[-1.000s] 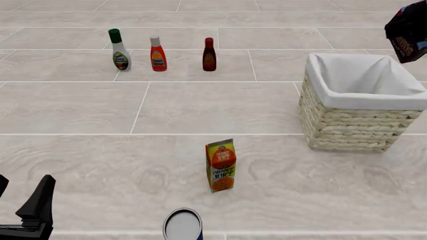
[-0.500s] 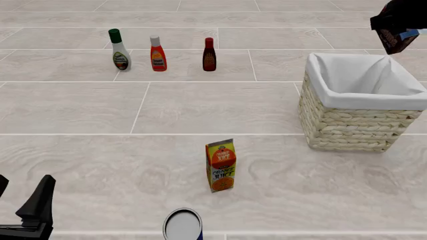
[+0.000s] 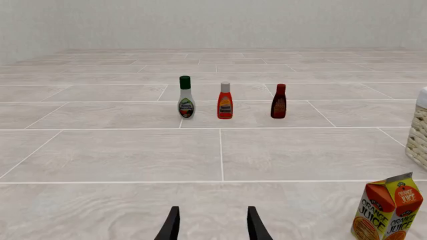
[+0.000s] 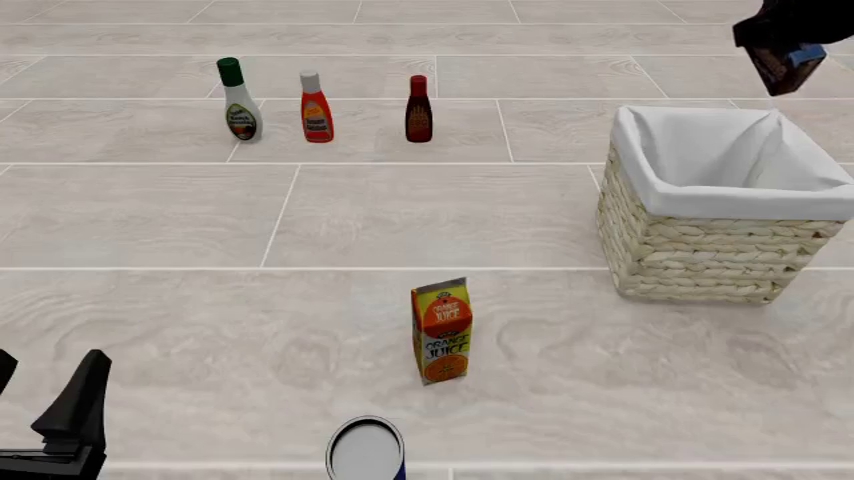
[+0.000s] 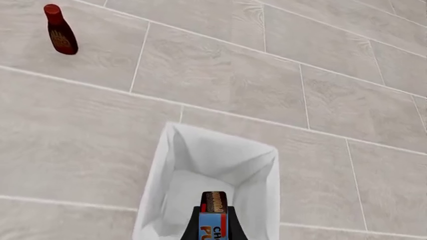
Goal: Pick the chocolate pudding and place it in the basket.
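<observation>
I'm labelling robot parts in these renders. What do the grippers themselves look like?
Both are plain black. The left gripper has two slim, flat fingers tapering to points; in the front view it shows as an angular black shape. The right gripper is a dark blocky shape. No cables or markings are visible.
</observation>
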